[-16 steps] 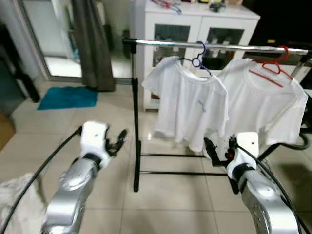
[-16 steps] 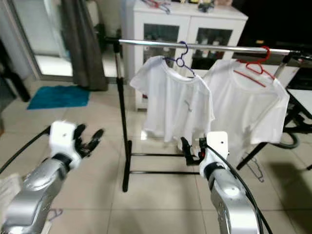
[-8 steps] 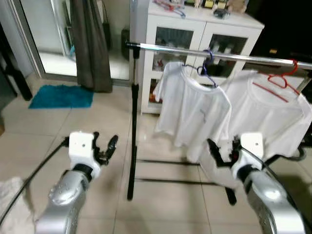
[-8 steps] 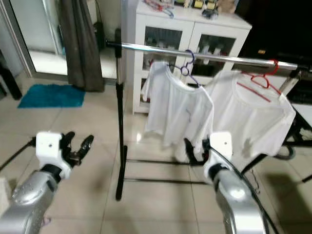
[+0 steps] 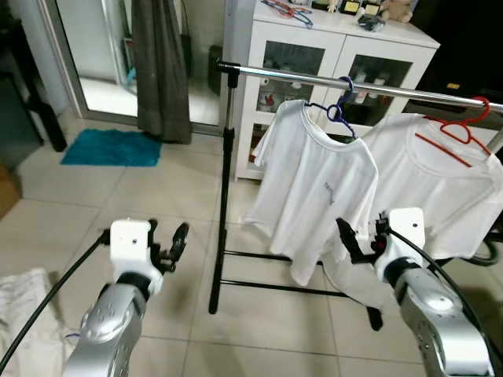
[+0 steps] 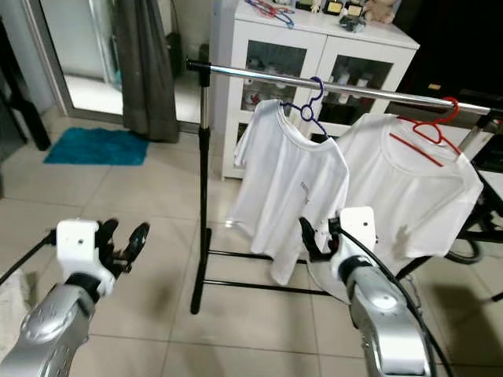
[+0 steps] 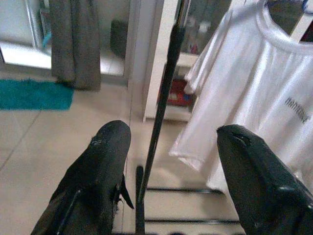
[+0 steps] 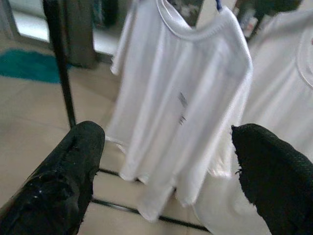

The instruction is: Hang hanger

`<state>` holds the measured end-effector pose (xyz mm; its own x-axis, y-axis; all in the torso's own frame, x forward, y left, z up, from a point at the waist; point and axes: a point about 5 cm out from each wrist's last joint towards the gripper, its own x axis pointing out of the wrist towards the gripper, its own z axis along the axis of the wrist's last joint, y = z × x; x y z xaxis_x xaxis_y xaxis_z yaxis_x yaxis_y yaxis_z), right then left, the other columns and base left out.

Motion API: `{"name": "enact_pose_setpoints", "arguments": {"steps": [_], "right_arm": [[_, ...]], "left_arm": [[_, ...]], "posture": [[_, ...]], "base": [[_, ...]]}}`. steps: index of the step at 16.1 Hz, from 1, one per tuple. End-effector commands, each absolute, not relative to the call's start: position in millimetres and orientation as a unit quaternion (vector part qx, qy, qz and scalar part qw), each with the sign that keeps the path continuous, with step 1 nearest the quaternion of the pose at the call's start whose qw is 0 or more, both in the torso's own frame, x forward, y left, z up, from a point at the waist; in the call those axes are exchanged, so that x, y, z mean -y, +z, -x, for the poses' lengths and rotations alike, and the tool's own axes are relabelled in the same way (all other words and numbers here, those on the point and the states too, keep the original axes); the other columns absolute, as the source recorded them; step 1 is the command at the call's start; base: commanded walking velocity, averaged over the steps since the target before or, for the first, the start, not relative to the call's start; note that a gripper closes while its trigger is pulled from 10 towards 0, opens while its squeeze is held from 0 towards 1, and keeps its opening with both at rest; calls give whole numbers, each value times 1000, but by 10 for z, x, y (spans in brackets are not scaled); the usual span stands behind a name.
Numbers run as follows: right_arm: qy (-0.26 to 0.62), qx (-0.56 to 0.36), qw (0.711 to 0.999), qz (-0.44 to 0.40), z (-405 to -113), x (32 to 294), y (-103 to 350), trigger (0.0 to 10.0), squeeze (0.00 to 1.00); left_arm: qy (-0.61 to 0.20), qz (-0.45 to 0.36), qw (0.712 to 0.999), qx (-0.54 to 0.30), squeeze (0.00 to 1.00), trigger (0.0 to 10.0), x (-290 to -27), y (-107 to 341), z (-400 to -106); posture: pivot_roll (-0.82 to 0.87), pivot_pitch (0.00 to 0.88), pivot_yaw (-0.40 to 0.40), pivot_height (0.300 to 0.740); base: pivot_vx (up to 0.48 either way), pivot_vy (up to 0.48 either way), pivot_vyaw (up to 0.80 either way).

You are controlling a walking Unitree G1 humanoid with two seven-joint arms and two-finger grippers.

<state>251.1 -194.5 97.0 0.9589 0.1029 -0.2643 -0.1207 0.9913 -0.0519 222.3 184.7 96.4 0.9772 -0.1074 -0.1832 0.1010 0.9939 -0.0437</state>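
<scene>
A silver rail [image 5: 369,85] on a black rack carries two hung shirts. A blue hanger [image 5: 341,104] holds a white T-shirt [image 5: 318,184], and a red hanger [image 5: 462,126] holds another white T-shirt [image 5: 440,177] to its right. My left gripper [image 5: 167,239] is open and holds nothing, low and left of the rack's black post [image 5: 223,181]. My right gripper [image 5: 361,239] is open and holds nothing, just in front of the shirts' lower hems. In the left wrist view the post [image 7: 166,98] stands between the fingers. The right wrist view faces the blue-hanger shirt [image 8: 190,98].
A white glass-door cabinet [image 5: 330,47] stands behind the rack, with spare hangers [image 5: 287,9] on top. A dark curtain [image 5: 161,63] and a teal mat [image 5: 110,148] are at the back left. A white cloth [image 5: 23,298] lies on the tiles at the left. The rack's base bars [image 5: 267,287] cross the floor.
The whole picture has shifted, so the camera moved; the rack now sits a little further right. Both grippers stay open, holding nothing, in much the same pose.
</scene>
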Motion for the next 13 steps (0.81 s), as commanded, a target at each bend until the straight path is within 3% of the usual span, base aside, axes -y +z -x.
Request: {"name": "enact_pose_setpoints", "arguments": {"steps": [1, 4, 5, 10, 13], "right_arm": [[47, -129, 990, 35, -2502, 2034, 984, 10000, 0], [46, -119, 991, 34, -2573, 2115, 1030, 10000, 0], [26, -117, 993, 17, -2705, 2144, 1049, 10000, 0], [21, -94, 995, 23, -2791, 2118, 1106, 10000, 0], [10, -88, 996, 9, -2889, 2085, 1049, 10000, 0]], "left_arm": [[-47, 18, 994, -95, 0, 10000, -1847, 979, -2199], [-49, 15, 994, -94, 0, 10000, -1818, 987, -2236], [-54, 3, 995, -87, 0, 10000, -1814, 1000, -2369], [-70, -15, 993, -94, 0, 10000, -1825, 983, -2450], [-48, -12, 995, -91, 0, 10000, -1973, 1009, -2565]], "posture": [[49, 0, -131, 740], [67, 0, -162, 740], [77, 0, -166, 740], [86, 0, -130, 740], [124, 0, -121, 740]], "base": [[0, 0, 0], [0, 0, 0], [0, 0, 0], [0, 0, 0], [0, 0, 0]]}}
